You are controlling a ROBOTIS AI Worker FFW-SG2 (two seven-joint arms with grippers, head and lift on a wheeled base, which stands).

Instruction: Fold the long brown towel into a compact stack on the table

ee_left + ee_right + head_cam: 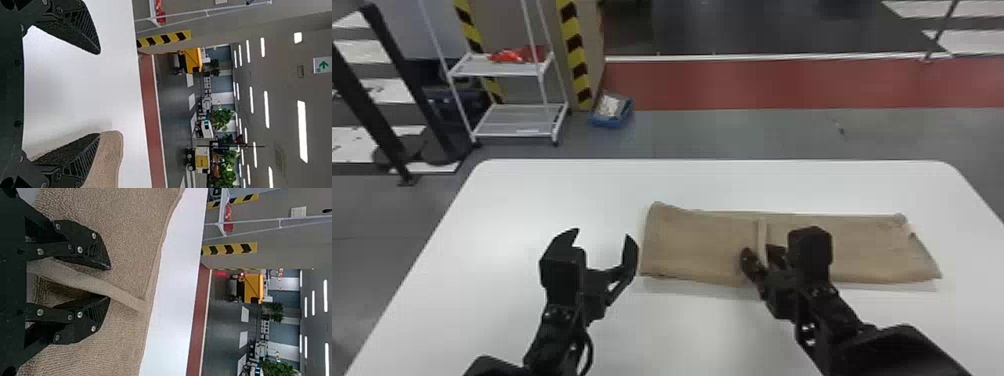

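Head view: left gripper (604, 234), extended forward, jaws wide and empty; brown towel (697, 245) flat beyond its inner finger. Right gripper (759, 248), angled inward over mid-towel. Left wrist view: towel end beside one finger. Right wrist view: raised ridge (125, 299) between part-open jaws, seemingly unclamped; a shallow pinch could drop it, skewing the fold.

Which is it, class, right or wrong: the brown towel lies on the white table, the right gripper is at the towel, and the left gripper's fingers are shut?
Not quite: the left gripper has its fingers wide open, as the head view shows. The towel is on the white table, the right gripper at it.
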